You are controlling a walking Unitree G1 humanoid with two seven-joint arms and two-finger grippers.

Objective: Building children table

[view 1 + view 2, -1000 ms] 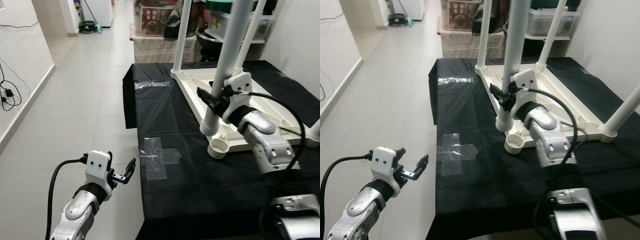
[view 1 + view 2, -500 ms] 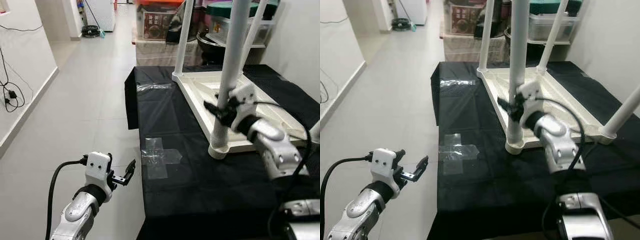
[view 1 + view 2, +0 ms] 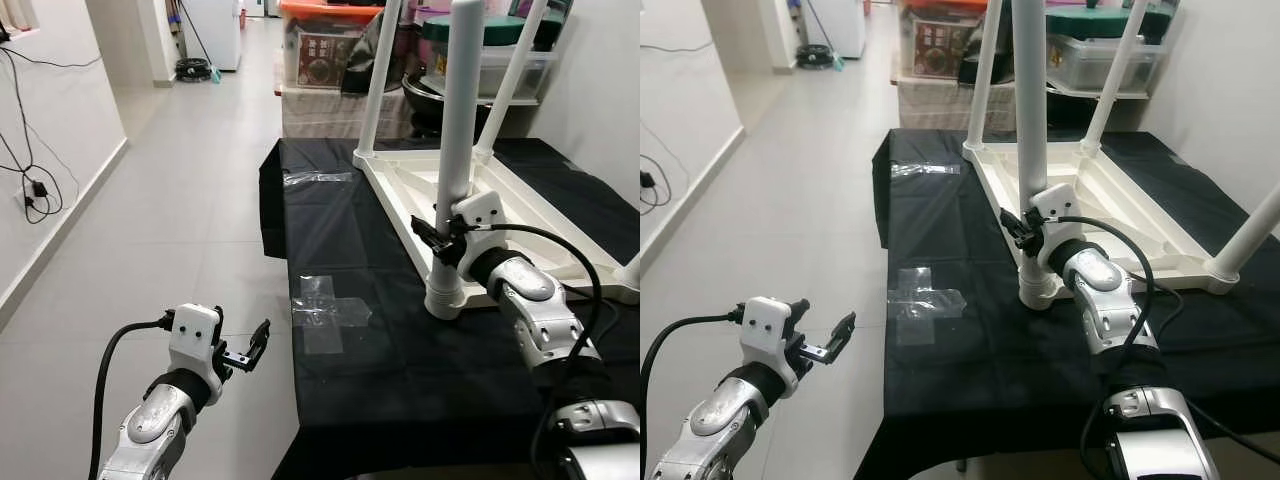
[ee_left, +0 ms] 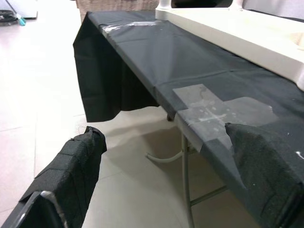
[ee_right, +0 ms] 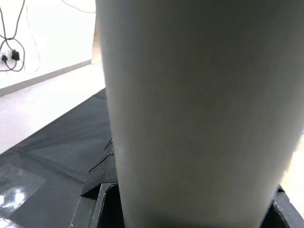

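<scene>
An upturned white children's table lies on a black-clothed table. Two fitted white legs rise at its far corners, and a third at the right edge. My right gripper is shut on a fourth white leg, which stands upright with its foot in the near-left corner socket. The right wrist view has this leg close up between the black fingers. My left gripper hangs open with nothing between its fingers, over the floor just left of the cloth's edge.
A clear tape cross is stuck on the cloth near the socket, and another strip lies farther back. Storage boxes and a dark pot stand behind the table. Open tiled floor stretches left; cables hang on the left wall.
My right gripper has brought the tilted leg upright and lowered its foot into the corner socket. The head camera has shifted slightly. The left arm has stayed put.
</scene>
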